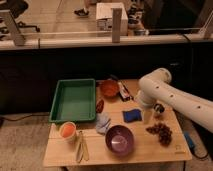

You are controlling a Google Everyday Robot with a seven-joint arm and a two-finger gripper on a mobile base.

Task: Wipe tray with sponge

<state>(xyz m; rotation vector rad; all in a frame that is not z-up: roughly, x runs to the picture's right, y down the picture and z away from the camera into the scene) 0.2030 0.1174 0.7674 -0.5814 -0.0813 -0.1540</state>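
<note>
The green tray (pixel 74 100) lies on the left half of the wooden table (pixel 165 150) and holds nothing. The blue sponge (pixel 131 115) lies flat on the table to the right of the tray, near the middle. My white arm comes in from the right and bends down. The gripper (pixel 146 117) hangs just to the right of the sponge, well above the tabletop. It does not touch the sponge.
An orange bowl (pixel 109 89) and a dark packet (pixel 123 91) sit behind the sponge. A grey cloth (pixel 103 122), purple bowl (pixel 119 139), orange cup (pixel 67 131) and wooden utensils (pixel 81 146) are at the front. Grapes (pixel 160 131) lie at the right.
</note>
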